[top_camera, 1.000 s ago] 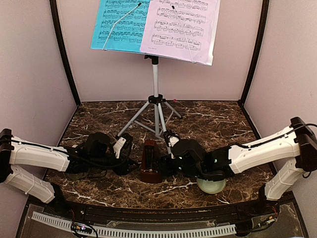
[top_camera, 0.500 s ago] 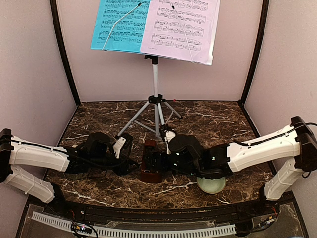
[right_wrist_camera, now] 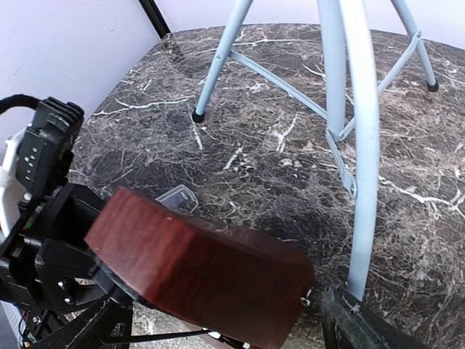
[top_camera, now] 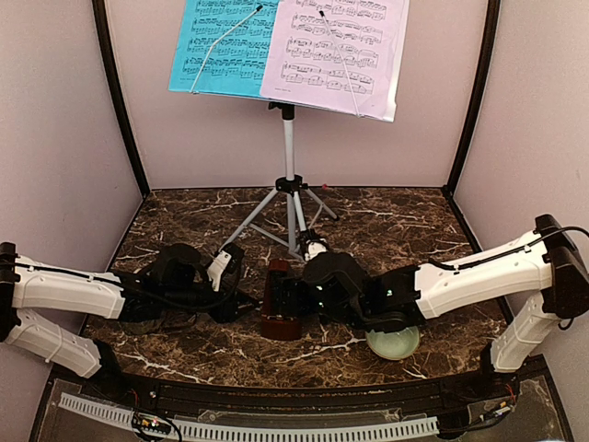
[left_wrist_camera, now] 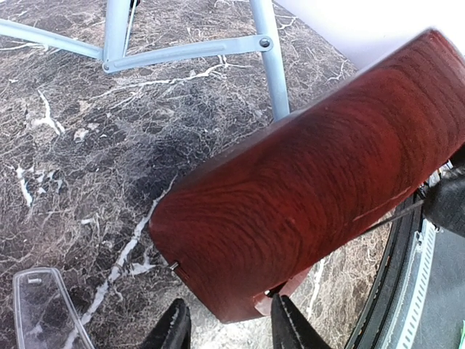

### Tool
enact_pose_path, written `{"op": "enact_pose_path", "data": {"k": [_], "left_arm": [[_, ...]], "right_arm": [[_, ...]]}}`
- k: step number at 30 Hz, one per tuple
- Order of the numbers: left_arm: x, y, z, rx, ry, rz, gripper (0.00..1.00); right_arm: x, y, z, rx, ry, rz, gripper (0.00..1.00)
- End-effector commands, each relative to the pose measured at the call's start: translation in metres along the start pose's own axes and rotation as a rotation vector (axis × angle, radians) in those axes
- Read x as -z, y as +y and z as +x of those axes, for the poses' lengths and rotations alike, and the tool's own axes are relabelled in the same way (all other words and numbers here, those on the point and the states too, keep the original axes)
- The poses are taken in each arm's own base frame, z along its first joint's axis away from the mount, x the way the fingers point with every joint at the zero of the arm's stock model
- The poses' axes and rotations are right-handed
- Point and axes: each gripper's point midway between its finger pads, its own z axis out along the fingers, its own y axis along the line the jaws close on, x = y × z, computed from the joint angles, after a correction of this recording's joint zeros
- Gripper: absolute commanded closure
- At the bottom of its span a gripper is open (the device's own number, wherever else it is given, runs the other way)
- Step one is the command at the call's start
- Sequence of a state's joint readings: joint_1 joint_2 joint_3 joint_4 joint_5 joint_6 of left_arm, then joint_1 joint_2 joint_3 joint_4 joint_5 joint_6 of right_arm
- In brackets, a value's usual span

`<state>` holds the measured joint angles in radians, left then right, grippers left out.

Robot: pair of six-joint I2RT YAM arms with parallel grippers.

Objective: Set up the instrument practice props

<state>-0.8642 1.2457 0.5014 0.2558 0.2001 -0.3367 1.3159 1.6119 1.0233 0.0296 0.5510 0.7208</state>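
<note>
stand [top_camera: 288,157] up; blue sheet [top_camera: 221,46], lilac sheet [top_camera: 336,55] on it, apparently done; metronome [top_camera: 279,306] tilted, clamped in right gripper [top_camera: 296,298], not yet placed; left gripper [top_camera: 236,296] close beside it, grip unclear

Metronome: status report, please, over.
Right gripper shut on metronome. Left gripper close beside it, jaws unclear. Stand leg close by.

Reddish-brown wood grain on the metronome [left_wrist_camera: 305,189]. Dark brown marble with white veins across the desk [top_camera: 396,221]. Blue sheet [top_camera: 239,55], lilac sheet [top_camera: 304,64], silver-white stand [top_camera: 289,147].
</note>
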Motion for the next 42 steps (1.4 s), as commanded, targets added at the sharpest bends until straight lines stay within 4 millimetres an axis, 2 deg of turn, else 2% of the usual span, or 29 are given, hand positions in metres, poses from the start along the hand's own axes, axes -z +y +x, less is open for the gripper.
{"op": "enact_pose_path", "data": {"k": [1, 7, 14, 17, 22, 26, 31, 33, 38, 42], "left_arm": [[0.004, 0.000, 0.002, -0.019, -0.008, -0.004, 0.59], [0.005, 0.001, -0.002, -0.023, -0.013, -0.016, 0.58], [0.012, 0.003, -0.013, 0.006, -0.033, -0.041, 0.54], [0.022, 0.016, -0.025, 0.100, -0.063, -0.054, 0.50], [0.055, 0.059, -0.053, 0.205, -0.152, -0.185, 0.44], [0.085, 0.089, -0.077, 0.228, -0.192, -0.343, 0.30], [0.113, 0.108, -0.103, 0.266, -0.231, -0.390, 0.24], [0.121, 0.110, -0.113, 0.261, -0.252, -0.389, 0.23], [0.137, 0.104, -0.148, 0.217, -0.295, -0.372, 0.19], [0.140, 0.096, -0.171, 0.192, -0.295, -0.343, 0.12]], "right_arm": [[0.015, -0.009, -0.010, -0.038, -0.037, 0.031, 0.10], [0.030, -0.038, 0.001, -0.051, -0.031, 0.082, 0.11], [0.045, -0.083, 0.015, -0.073, -0.021, 0.176, 0.11], [0.053, -0.099, 0.017, -0.124, -0.030, 0.175, 0.11], [0.062, -0.113, 0.012, -0.150, -0.048, 0.173, 0.12], [0.069, -0.113, -0.004, -0.183, -0.076, 0.132, 0.11], [0.086, -0.119, -0.033, -0.239, -0.159, 0.048, 0.04], [0.096, -0.122, -0.048, -0.242, -0.191, 0.025, 0.00], [0.119, -0.137, -0.088, -0.202, -0.254, 0.029, 0.00], [0.136, -0.151, -0.121, -0.166, -0.291, 0.055, 0.00]]}}
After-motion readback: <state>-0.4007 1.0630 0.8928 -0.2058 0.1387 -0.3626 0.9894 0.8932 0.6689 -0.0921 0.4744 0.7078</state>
